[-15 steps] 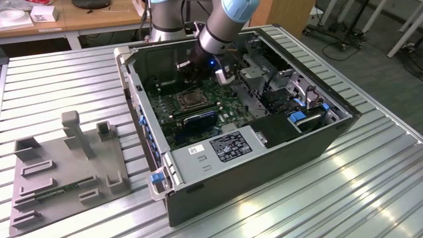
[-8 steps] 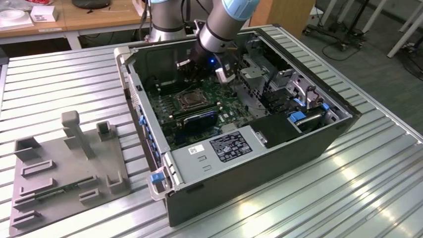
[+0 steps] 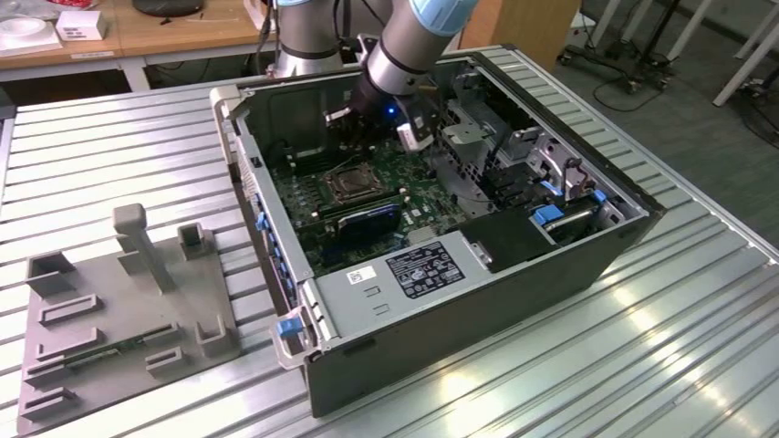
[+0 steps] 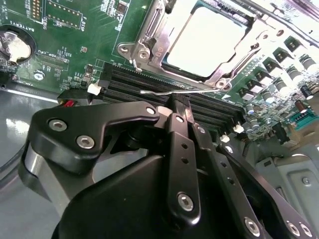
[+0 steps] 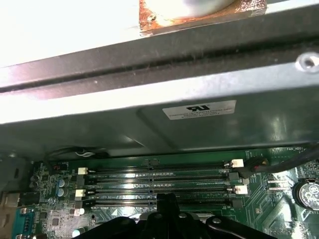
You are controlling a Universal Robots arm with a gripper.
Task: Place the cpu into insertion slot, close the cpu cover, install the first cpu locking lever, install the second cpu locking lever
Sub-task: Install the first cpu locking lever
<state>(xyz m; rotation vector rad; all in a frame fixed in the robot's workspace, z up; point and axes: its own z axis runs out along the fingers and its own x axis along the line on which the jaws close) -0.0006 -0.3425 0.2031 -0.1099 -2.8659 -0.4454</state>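
The cpu lies pale and flat in the insertion slot. The cpu cover, a silvery frame, is down around it. A thin wire locking lever runs along the socket's edge toward the memory slots, with its free end sticking out. My gripper is shut, and its black fingertips sit right at that lever. I cannot tell whether they touch it. In the exterior view the gripper reaches down into the open computer case, behind the socket. In the first wrist view its tip hangs over the motherboard.
Long black memory slots lie between the gripper and the case wall. A coin battery sits on the green board. A metal drive cage fills the case at the exterior view's right. A grey fixture plate lies on the ribbed table.
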